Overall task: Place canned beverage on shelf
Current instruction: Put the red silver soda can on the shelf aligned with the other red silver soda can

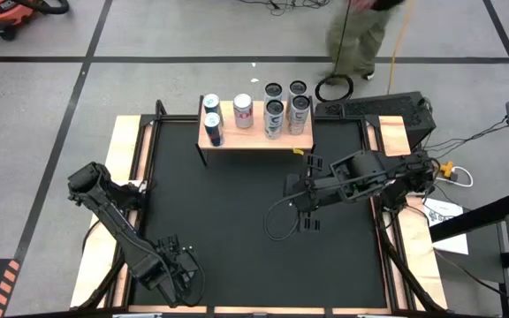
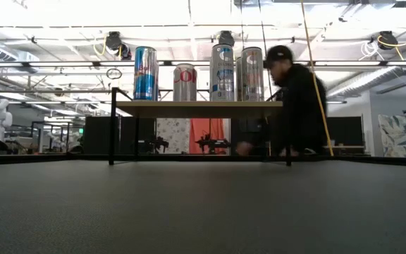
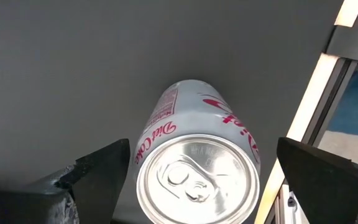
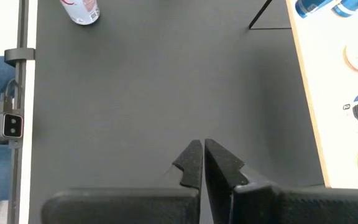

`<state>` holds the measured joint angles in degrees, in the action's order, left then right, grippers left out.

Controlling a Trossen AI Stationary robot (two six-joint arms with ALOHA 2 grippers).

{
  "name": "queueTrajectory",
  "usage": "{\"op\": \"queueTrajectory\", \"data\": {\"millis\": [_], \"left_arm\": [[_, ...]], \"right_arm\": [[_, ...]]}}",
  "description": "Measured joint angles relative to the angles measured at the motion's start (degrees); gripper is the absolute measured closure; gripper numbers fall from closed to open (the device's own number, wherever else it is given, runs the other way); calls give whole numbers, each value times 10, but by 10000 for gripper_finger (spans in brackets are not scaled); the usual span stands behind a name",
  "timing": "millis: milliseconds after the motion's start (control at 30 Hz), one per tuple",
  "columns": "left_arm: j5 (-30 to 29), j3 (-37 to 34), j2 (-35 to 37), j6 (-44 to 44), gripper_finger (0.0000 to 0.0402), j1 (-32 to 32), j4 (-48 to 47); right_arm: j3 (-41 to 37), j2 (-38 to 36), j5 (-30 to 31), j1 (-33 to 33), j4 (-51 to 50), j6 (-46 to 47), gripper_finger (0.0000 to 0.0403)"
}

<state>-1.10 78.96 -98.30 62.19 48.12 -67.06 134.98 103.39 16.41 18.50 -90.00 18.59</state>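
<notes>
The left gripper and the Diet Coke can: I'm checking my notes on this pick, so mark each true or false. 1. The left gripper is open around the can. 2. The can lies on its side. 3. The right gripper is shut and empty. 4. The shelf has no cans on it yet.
1. True: the left gripper is open, with a finger on each side of the Diet Coke can.
2. False: it stands upright on the mat, pull-tab end up.
3. True: the right gripper is shut over bare mat.
4. False: the shelf already holds several cans.
</notes>
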Motion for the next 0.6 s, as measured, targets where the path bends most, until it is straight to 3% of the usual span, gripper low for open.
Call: {"op": "queueTrajectory", "data": {"millis": [367, 600], "left_arm": [[-4, -13, 0, 0, 12, 0, 22], [17, -61, 1, 1, 57, -1, 56]], "right_arm": [[0, 0, 0, 0, 0, -2, 403], [0, 0, -1, 0, 0, -3, 403]]}}
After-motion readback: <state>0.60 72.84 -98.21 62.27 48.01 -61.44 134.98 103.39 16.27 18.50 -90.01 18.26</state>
